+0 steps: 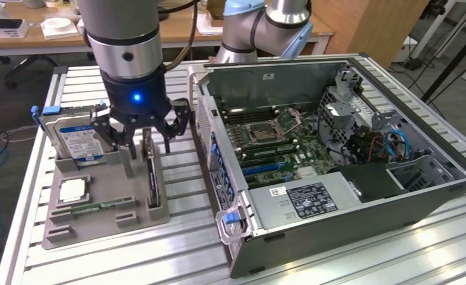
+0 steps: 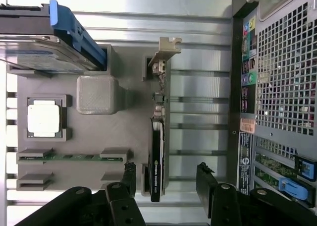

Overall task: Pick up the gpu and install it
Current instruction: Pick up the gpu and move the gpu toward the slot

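We see the gripper (image 1: 146,145) over the gpu (image 1: 152,181), upright in its gray holder (image 1: 92,228). Fingers (image 2: 130,177) spread wide, astride it.

The gpu (image 1: 151,178) stands on edge in the grey holder (image 1: 98,228). There is free room along both its flanks, where the jaws hang spread, one on either side and clear of the card. In the exterior view, a grey block (image 1: 130,168) rises near the card at 9 o'clock. The upright hard drive (image 1: 74,138) stands beyond it at 10 o'clock. At 3 o'clock a strip of bare desk (image 1: 181,178) separates the holder from the wall of the computer case (image 1: 207,127). The case is open on top, and cables (image 1: 379,145) crowd its 3 o'clock side.
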